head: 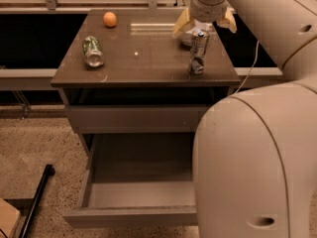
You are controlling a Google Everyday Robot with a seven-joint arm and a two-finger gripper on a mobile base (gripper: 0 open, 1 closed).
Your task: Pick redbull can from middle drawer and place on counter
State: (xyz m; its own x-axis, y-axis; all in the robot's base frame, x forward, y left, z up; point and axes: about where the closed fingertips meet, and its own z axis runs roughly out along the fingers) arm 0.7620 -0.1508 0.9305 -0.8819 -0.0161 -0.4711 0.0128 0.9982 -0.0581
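Camera view: the robot's pale rounded body [252, 167] fills the lower right and hides the right part of the middle drawer [141, 182]. The drawer is pulled out, a deep grey box with a bare floor. Above it is a shallower grey drawer front [133, 118], shut.

The counter [148, 63] is a glossy brown-grey slab with thin edges. On it are 1 orange [110, 19] at the back left, 1 green can [92, 51] lying on its side at the left, and 1 white bowl [185, 37] mostly hidden behind the redbull can [197, 53].

The redbull can is slim, silvery with dark patterned sides, and stands upright near the front right of the counter. The gripper [204, 28] is just above its lid, jaws spread wide, holding nothing.

A black rod [37, 202] lies on the speckled floor [39, 143].
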